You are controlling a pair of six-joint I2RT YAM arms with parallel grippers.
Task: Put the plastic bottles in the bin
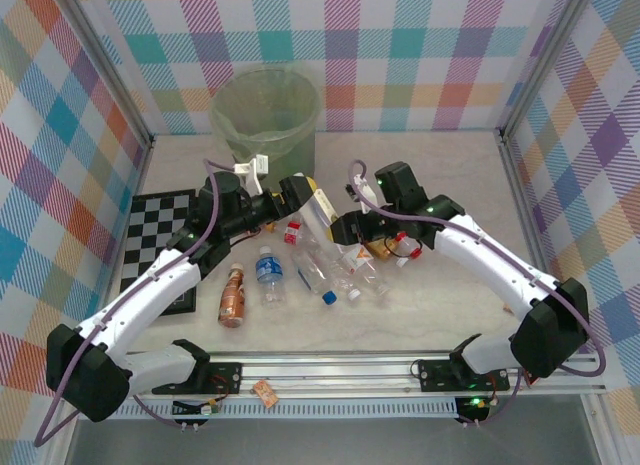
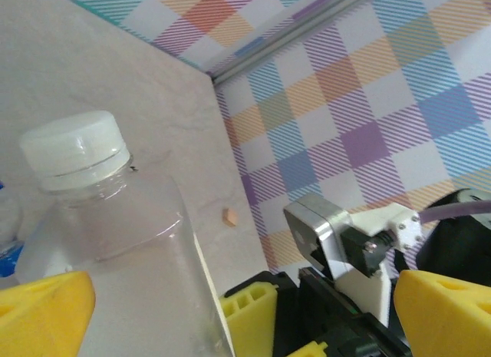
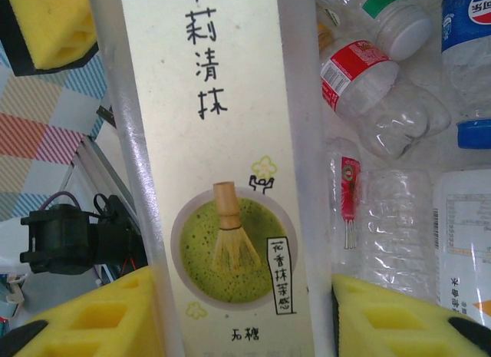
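Table (image 1: 450,185) carries everything. The bin (image 1: 240,125) stands at its far edge, left of the middle, and the loose plastic bottles (image 1: 340,270) lie about the middle, toward the near edge. At the far side of that heap, the tea bottle (image 1: 320,213) with the green whisk label sits between my two tools; I cannot tell whether it is off the table.

The right tool (image 1: 343,225) has its yellow pads (image 3: 399,318) against both flanks of it, which I read as a grip. The left tool (image 1: 298,199) stands wide open, one pad just beside what looks like the same bottle, below its white cap (image 2: 74,150).

I judge the step in hand to be carrying this bottle to the bin. I would check that the hold is firm on the slick label, close the left tool on the bottle's cap end, then let go with the right, lift above the heap, and release only over the bin's mouth.
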